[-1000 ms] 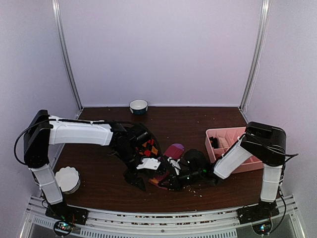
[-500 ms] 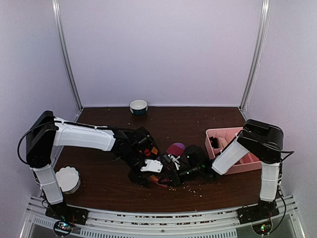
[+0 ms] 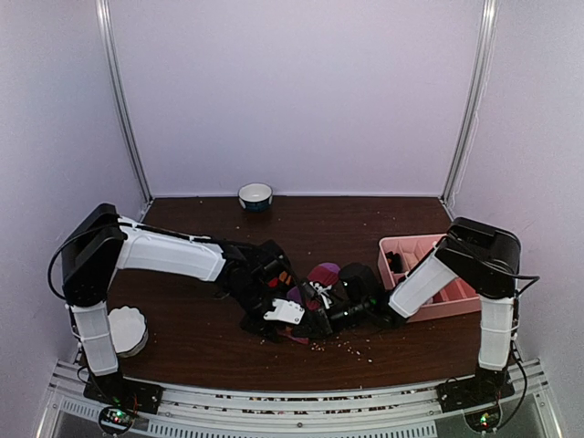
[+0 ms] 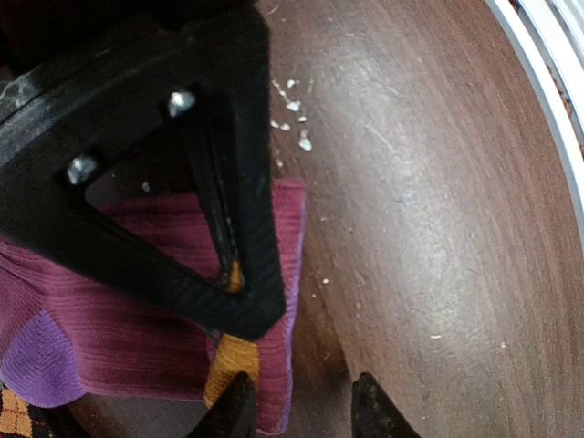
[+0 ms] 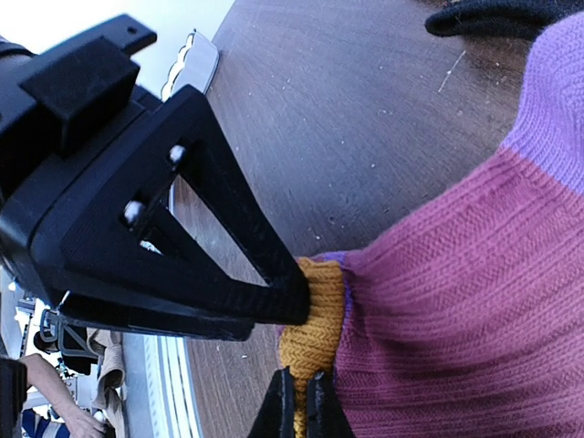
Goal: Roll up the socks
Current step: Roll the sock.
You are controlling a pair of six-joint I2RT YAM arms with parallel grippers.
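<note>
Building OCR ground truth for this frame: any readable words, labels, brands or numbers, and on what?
None: no text can be read in any view.
The striped sock, argyle sock and pink tray carry no print.
The small bowl has a dark band, too small to tell whether it holds lettering.

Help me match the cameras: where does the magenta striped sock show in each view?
Top external: magenta striped sock just below picture centre.
Left wrist: the sock lies lower left.
Right wrist: the sock fills the right side.
Shared landmark: its orange end, in both wrist views; unclear from above.
</note>
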